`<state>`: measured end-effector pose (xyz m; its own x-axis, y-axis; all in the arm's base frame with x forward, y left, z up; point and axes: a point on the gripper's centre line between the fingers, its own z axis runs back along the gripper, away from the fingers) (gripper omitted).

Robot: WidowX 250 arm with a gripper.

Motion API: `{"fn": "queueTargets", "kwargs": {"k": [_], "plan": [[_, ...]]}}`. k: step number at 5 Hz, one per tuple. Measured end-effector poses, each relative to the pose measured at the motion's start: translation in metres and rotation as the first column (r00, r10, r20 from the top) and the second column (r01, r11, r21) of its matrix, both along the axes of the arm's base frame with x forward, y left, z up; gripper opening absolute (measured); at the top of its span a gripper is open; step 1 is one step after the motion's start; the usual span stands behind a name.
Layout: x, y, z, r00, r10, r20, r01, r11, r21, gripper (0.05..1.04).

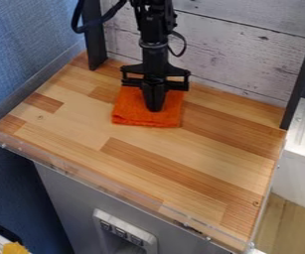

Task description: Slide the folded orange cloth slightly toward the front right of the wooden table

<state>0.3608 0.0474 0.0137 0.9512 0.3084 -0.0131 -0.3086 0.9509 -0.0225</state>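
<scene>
The black gripper hangs straight down over the rear middle part of the wooden worktop, its tip at the middle of an orange cloth. The cloth lies folded into a rough square, flat on the wood. The gripper's body covers part of the cloth's back edge. Whether the tip presses on the cloth or is just above it, I cannot tell.
Around the wooden worktop runs a low clear rim at the front and left. A whitewashed plank wall stands behind, with dark posts at the back left and back right. White fixtures lie beyond the right edge.
</scene>
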Motion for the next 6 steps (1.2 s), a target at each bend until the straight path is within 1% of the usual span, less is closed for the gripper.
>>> {"fn": "queueTargets", "kwargs": {"k": [1, 2, 3, 4, 5, 6], "plan": [[-0.002, -0.001, -0.002, 0.999, -0.045, 0.017, 0.045, 0.999, 0.001, 0.059], [-0.009, -0.005, -0.003, 0.995, -0.097, 0.021, 0.096, 0.995, 0.011, 0.059], [-0.018, -0.015, -0.001, 0.988, -0.156, 0.011, 0.156, 0.988, 0.016, 0.059], [-0.026, -0.019, 0.004, 0.979, -0.204, 0.004, 0.204, 0.979, 0.02, 0.083], [-0.029, -0.021, 0.022, 0.97, -0.244, 0.004, 0.244, 0.97, 0.025, 0.234], [-0.027, -0.028, 0.034, 0.96, -0.28, -0.004, 0.28, 0.96, 0.024, 0.49]]}}
